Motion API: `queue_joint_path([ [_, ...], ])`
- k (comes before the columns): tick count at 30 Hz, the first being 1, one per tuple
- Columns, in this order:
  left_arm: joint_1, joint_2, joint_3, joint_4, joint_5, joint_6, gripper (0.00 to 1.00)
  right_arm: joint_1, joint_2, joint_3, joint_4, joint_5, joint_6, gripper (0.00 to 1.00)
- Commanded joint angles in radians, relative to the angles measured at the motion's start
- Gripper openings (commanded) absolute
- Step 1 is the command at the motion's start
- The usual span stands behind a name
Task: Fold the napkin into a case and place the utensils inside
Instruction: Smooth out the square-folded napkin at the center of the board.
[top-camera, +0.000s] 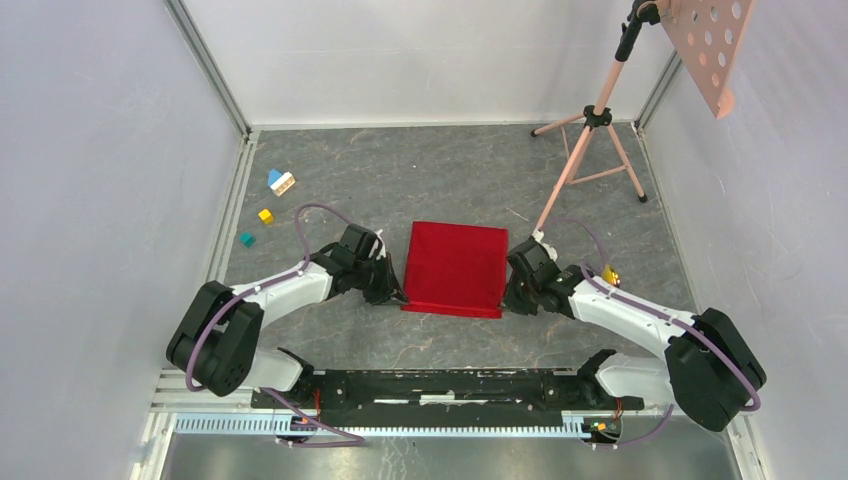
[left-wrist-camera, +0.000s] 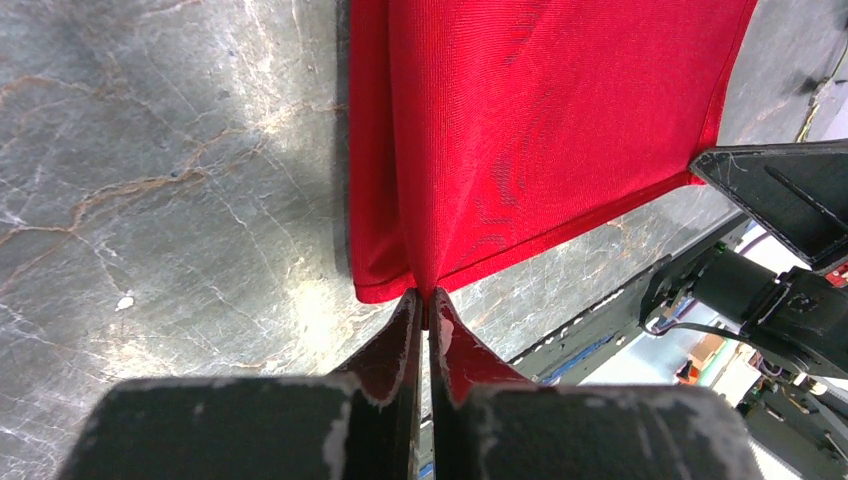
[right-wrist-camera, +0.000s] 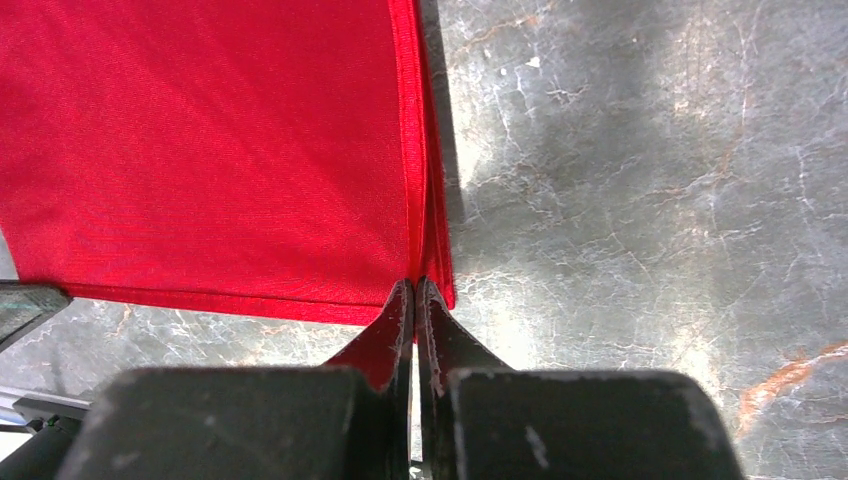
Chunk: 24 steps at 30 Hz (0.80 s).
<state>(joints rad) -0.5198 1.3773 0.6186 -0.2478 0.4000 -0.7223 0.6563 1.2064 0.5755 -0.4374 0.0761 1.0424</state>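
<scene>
Where both claws (left-wrist-camera: 424, 293) (right-wrist-camera: 414, 282) pinch, napkin (top-camera: 455, 265) corners hide.

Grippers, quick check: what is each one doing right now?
Left gripper: closed, pinching the near left corner of the napkin.
Right gripper: closed, pinching the napkin's near right corner.

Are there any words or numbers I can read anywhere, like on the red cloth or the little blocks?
None can be read.
The napkin is plain red with no label.
The toy blocks are too small to show any marks.
The holed board carries no writing.
</scene>
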Motion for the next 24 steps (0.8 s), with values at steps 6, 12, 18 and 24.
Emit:
queue_joint_path([
  [6,-0.006,-0.001,-0.005,0.001,0.016,-0.030,0.10,-0.004,0.004,-0.023,0.018,0.019,-0.031,0.12],
  [12,-0.007,-0.085,0.029,-0.155,-0.059,0.022,0.33,-0.004,-0.038,0.032,-0.031,0.051,-0.226,0.52],
  [18,-0.006,-0.163,0.075,-0.210,-0.056,0.019,0.45,-0.005,-0.027,0.186,0.016,-0.085,-0.746,0.70],
  [24,-0.006,-0.041,0.126,-0.060,0.028,-0.049,0.33,-0.010,0.170,0.272,0.372,-0.465,-0.749,0.71],
])
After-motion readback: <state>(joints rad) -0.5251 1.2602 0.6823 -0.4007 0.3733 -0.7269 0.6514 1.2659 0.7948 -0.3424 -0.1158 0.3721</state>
